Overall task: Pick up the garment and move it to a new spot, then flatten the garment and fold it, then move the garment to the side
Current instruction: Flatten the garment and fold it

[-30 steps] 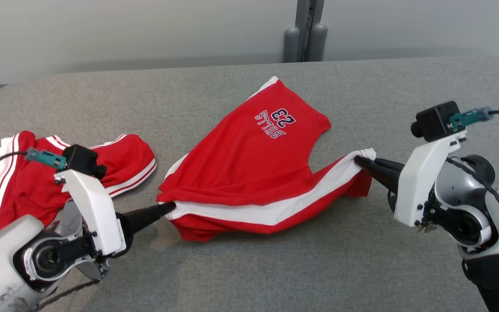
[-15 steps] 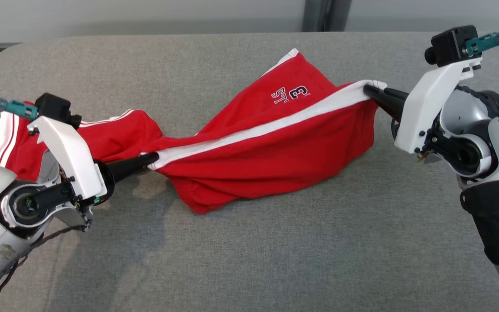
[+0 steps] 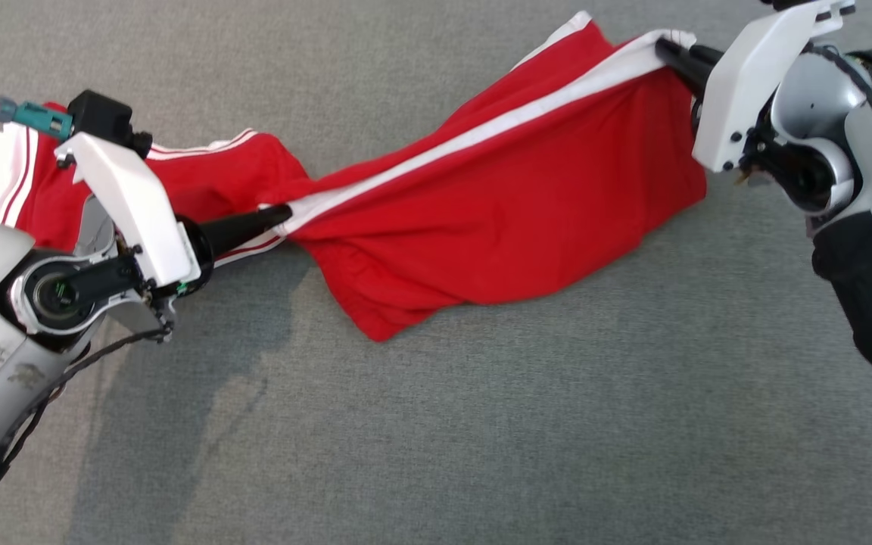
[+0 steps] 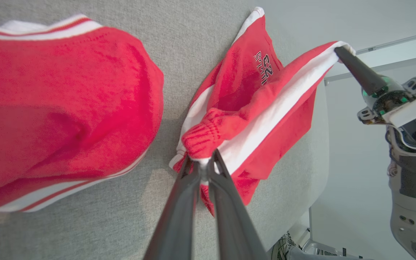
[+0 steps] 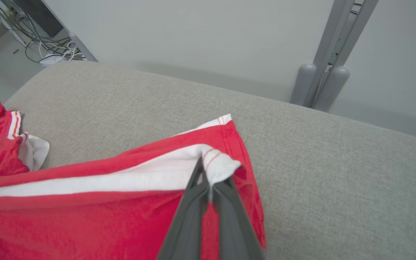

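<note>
Barely legible — navy print (image 4: pixel 263 67) on red garment (image 3: pixel 496 219)

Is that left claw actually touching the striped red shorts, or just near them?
Touching. In the left wrist view the left gripper pinches the red shorts at a bunched edge, cloth between its tips.

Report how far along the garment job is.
Done: the left claw and right claw are shut on the red shorts, one at each end. In hand: the shorts hang stretched between them, the lower part sagging onto the grey surface. Left: setting down, flattening, folding, moving aside.
</note>
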Robot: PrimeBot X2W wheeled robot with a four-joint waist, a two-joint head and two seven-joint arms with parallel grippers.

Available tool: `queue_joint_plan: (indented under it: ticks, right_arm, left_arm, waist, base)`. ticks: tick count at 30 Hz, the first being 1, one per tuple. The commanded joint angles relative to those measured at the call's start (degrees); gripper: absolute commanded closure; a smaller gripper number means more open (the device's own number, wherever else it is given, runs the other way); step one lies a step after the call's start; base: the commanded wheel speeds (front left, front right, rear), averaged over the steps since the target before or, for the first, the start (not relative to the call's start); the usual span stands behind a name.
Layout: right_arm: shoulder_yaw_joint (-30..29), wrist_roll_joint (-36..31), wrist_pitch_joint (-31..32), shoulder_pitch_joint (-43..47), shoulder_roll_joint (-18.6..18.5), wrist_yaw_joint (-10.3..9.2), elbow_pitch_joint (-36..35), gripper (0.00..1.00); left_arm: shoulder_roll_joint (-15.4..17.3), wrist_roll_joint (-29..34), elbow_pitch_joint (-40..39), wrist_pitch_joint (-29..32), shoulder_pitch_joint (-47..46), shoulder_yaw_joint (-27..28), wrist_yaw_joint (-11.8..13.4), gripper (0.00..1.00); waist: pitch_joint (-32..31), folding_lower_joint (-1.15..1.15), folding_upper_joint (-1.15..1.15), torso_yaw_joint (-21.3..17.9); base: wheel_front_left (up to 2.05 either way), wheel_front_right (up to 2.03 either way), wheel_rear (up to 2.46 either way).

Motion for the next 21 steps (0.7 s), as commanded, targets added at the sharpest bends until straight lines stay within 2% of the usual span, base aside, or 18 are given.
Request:
queue_joint_plan:
  ticks: [1, 9, 19, 20, 21]
  right_arm:
    - [0.4, 0.2, -1.8, -2.2, -0.3, 0.01, 2.3, 1.0]
    - [3.7, 0.9, -8.1, -8.1, 0.9, 0.01, 10.8, 1.0]
    - [8.6, 1.4, -15.6, -12.9, 2.8, 0.01, 18.2, 1.0]
    - [9.1, 1.5, -16.4, -13.4, 3.0, 0.01, 18.7, 0.91]
    - [9.5, 1.6, -17.3, -13.7, 3.1, 0.01, 19.3, 0.58]
  left_arm:
    - [-0.7, 0.4, 1.2, 0.2, -1.8, 0.3, -0.4, 1.0]
    - [-3.7, 1.5, 5.4, 0.5, -4.4, 0.3, -1.8, 1.0]
    - [-5.4, 2.3, 9.1, 1.1, -5.4, 0.4, -3.7, 1.0]
    - [-5.5, 2.3, 9.4, 1.1, -5.4, 0.4, -3.9, 1.0]
    - [-5.6, 2.3, 9.6, 1.2, -5.5, 0.4, -4.0, 1.0]
  waist:
    - [1.7, 0.0, 0.0, 1.4]
    - [4.6, 0.0, 0.0, 3.0]
    - [6.0, 0.0, 0.0, 3.1]
    - [6.1, 0.0, 0.0, 3.1]
    - [6.1, 0.0, 0.0, 3.0]
  base:
    - [0.0, 0.0, 0.0]
    - [0.0, 0.0, 0.0]
    - [0.0, 0.0, 0.0]
    - [0.0, 0.0, 0.0]
    - [0.0, 0.0, 0.0]
